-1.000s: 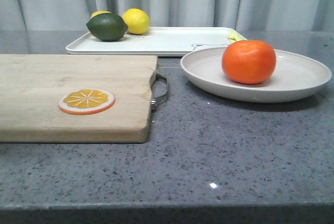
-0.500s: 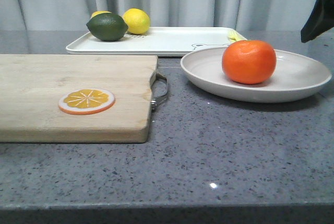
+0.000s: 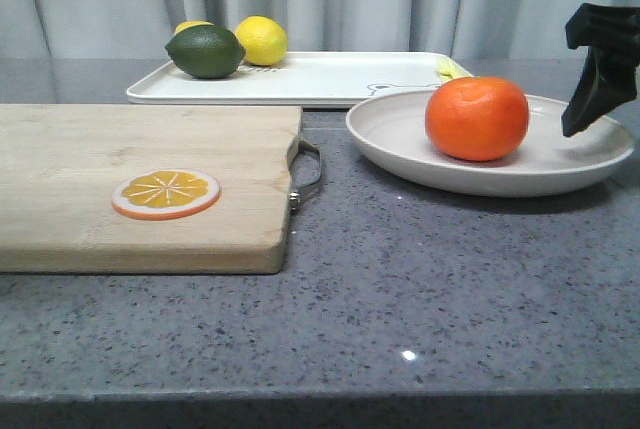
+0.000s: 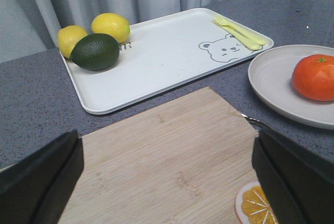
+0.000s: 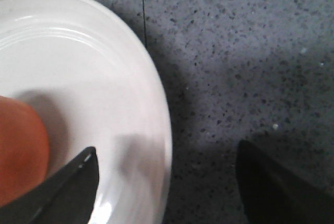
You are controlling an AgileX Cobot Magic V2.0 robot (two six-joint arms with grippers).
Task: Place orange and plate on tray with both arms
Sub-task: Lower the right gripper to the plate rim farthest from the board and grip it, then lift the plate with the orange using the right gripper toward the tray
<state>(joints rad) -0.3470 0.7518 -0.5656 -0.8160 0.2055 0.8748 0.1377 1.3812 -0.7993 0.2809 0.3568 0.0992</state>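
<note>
Nearest the robot lies a wooden cutting board (image 3: 140,184) on the grey speckled countertop (image 3: 420,289), with a flat orange slice disc (image 3: 166,193) resting on its top and a metal handle (image 3: 308,174) at its right end. The left gripper (image 4: 167,182) hangs above this board, its two fingers spread wide apart and holding nothing.

Further back on the right sits the plate (image 3: 560,164), with the orange (image 3: 477,117) resting inside it, left of centre. The right gripper (image 5: 167,182) hovers over the plate's right rim, jaws open, one finger above the plate's inside and the other above the counter outside.

Behind stands the tray (image 3: 320,79), carrying a dark green lime (image 3: 205,51), two lemons (image 3: 261,39), and yellow plastic cutlery (image 4: 239,30) near its bear mark (image 4: 222,50).
</note>
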